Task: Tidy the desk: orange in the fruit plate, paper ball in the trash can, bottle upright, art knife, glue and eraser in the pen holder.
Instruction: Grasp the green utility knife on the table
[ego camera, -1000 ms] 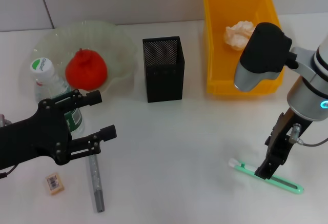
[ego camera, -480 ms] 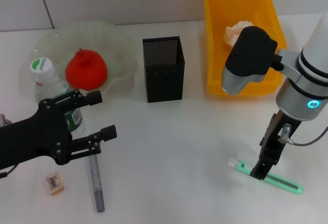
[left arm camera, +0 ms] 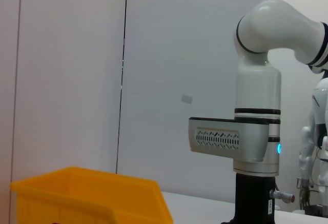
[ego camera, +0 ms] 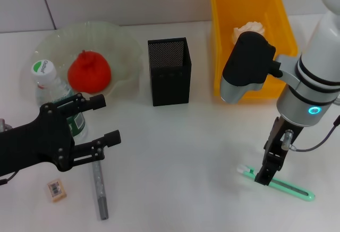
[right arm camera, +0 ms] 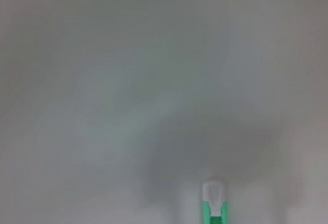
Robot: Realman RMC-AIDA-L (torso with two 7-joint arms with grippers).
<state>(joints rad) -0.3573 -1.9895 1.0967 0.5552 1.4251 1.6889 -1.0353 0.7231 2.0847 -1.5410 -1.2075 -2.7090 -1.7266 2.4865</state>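
- Head view: the green art knife point(ego camera: 281, 184) lies flat on the white desk point(ego camera: 186, 157), well in front of the yellow trash can point(ego camera: 249, 41).
- The right gripper point(ego camera: 264, 174) is down on the knife's middle; its fingers are open, not gripping it.
- The left gripper point(ego camera: 103, 119) hangs open far to the can's left, beside the upright bottle point(ego camera: 56, 91).

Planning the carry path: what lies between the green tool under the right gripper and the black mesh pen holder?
Bare white tabletop, nothing else, in the head view, between the green art knife at the right gripper and the black mesh pen holder.
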